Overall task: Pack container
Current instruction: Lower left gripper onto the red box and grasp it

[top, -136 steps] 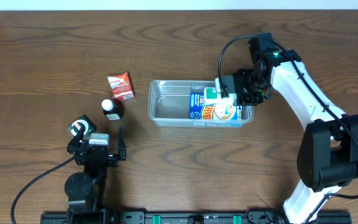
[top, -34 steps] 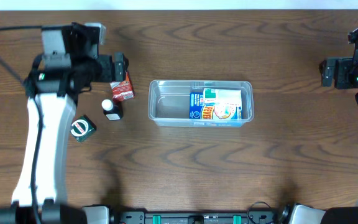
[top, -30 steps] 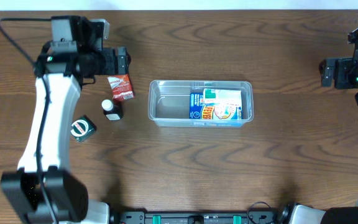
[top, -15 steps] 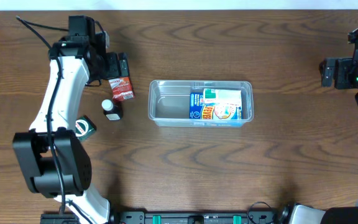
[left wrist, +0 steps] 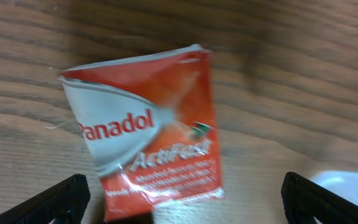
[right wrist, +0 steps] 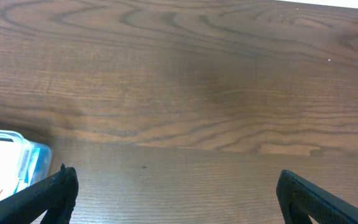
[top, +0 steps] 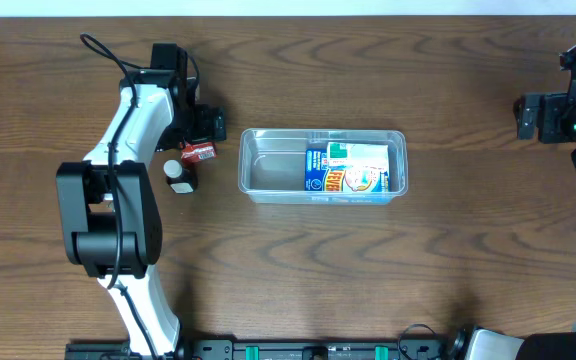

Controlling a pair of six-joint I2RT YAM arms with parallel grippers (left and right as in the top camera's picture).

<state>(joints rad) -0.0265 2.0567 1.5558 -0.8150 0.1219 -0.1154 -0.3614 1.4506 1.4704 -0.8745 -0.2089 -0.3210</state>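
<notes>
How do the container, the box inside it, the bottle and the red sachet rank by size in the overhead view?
1. container
2. box
3. bottle and red sachet: unsure, because the left gripper covers most of the sachet.

The container [top: 268, 166] sits mid-table — a blue-and-green box [top: 353, 168] in its right half. Left of it, the left gripper [top: 206, 128] hangs over a red packet [top: 198, 152], a small bottle [top: 179, 176] just nearer.

One container [top: 249, 165], to the right of the left gripper [top: 211, 127]. Inside it are what look like two overlapping boxes [top: 353, 170], hard to separate. One red sachet [left wrist: 151, 149] lies under the left gripper, one small bottle [top: 178, 176] just beside it. Two grippers in all; the right gripper [top: 521, 117] is well apart.
</notes>
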